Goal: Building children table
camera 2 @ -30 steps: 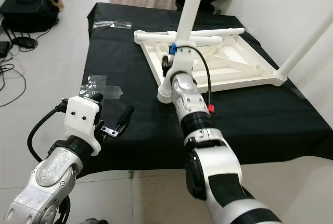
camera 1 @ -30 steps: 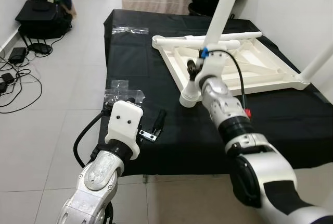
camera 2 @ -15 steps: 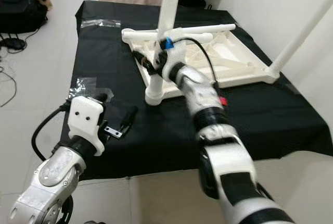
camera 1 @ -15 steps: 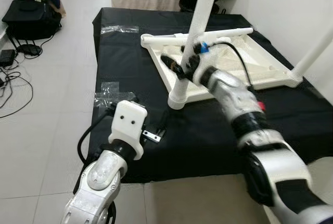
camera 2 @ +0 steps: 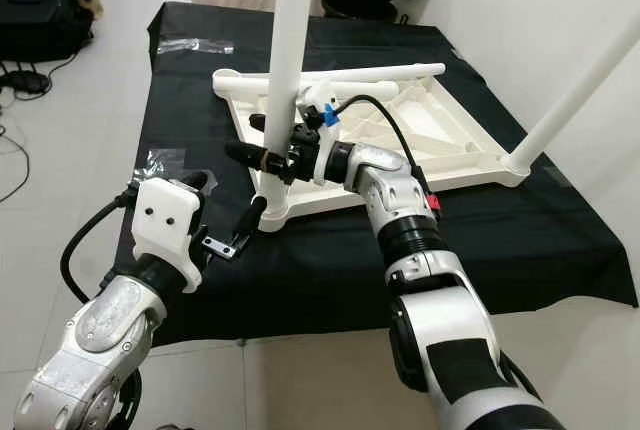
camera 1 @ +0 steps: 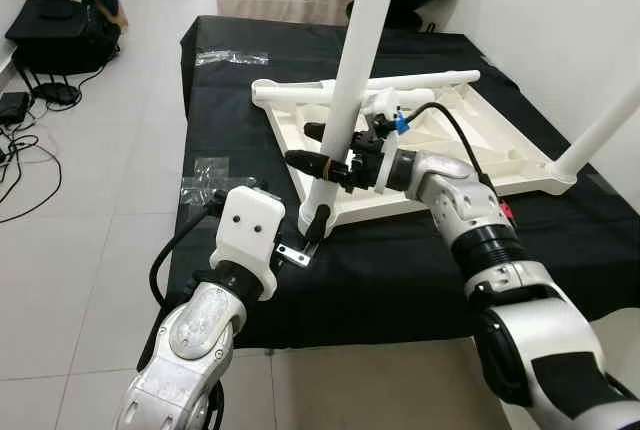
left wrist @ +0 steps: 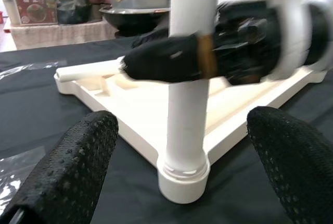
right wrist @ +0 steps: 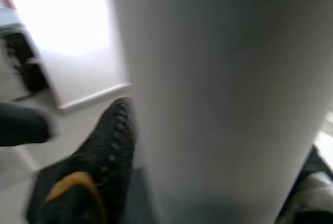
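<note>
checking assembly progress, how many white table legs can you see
4: one upright white plastic leg at the tabletop's near corner, between the right gripper's jaws; one upright at the right corner; two lying along the far edge.

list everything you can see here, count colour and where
table top: 1, white, upside down on the black cloth
table legs: 2 upright at its corners, 2 lying along its far edge, white
black cloth: 1, covers the work surface
plastic bags: 2, clear, on the cloth's left side
black bag: 1, on the floor, far left
cables: black, floor at left
left end effector: open, facing the near leg's base
right end effector: black, shut on the near leg
</note>
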### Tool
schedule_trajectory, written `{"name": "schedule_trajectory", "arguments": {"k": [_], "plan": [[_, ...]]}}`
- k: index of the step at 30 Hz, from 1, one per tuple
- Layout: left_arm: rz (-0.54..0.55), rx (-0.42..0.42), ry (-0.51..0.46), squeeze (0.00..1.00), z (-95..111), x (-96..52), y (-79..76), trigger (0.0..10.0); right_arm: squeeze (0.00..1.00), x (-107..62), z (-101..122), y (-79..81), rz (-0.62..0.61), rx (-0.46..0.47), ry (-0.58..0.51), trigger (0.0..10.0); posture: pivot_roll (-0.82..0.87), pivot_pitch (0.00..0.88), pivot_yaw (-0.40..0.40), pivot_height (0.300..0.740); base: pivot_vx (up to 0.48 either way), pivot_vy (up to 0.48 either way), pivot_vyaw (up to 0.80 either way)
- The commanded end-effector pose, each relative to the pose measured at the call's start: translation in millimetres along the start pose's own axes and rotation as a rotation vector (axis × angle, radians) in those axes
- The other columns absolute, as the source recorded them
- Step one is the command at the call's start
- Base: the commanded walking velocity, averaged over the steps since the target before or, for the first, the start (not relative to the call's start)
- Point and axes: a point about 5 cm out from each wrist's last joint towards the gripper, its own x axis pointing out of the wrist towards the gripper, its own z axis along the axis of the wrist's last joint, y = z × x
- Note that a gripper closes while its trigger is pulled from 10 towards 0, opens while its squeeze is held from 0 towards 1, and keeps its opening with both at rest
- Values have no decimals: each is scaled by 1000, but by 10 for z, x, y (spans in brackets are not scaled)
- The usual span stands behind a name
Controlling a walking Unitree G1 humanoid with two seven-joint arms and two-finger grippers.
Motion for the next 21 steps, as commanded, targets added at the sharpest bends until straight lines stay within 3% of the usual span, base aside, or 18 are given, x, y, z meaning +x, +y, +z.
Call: {"name": "schedule_trajectory", "arguments": {"k": [1,11,12,13,14,15,16,17,18,19,21], "plan": [[-6,-6,14,0,-32,0,-46,10000,0,0,-65,-33,-65,-36,41,0,80,87,-165,740,0,0,0],[0,-2,17,0,-40,-4,-32,10000,0,-26,-36,-44,-73,-31,28,0,80,83,-170,740,0,0,0],[2,1,16,0,-36,1,-17,10000,0,-22,-50,-248,-461,-3,52,0,79,81,-173,740,0,0,0],[3,2,16,0,-35,3,-12,10000,0,-51,-85,-330,-643,17,80,0,79,81,-173,740,0,0,0],[3,2,16,0,-35,3,-12,10000,0,-51,-85,-330,-643,17,80,0,79,81,-173,740,0,0,0],[-2,6,16,0,-41,14,-11,10000,0,-214,-199,-443,-929,73,111,0,73,80,-165,740,0,0,0],[-2,6,16,0,-41,14,-11,10000,0,-214,-199,-443,-929,73,111,0,73,80,-165,740,0,0,0],[-7,9,16,0,-43,24,-14,10000,0,-364,-296,-498,-1127,99,145,0,74,86,-164,740,0,0,0],[-7,9,16,0,-43,24,-14,10000,0,-364,-296,-498,-1127,99,145,0,74,86,-164,740,0,0,0],[-17,13,11,0,-29,48,-17,10000,0,-511,-413,-506,-1315,158,159,0,81,88,-162,740,0,0,0],[-21,14,10,0,-21,53,-15,10000,0,-457,-411,-471,-1302,161,147,0,78,90,-156,740,0,0,0]]}}
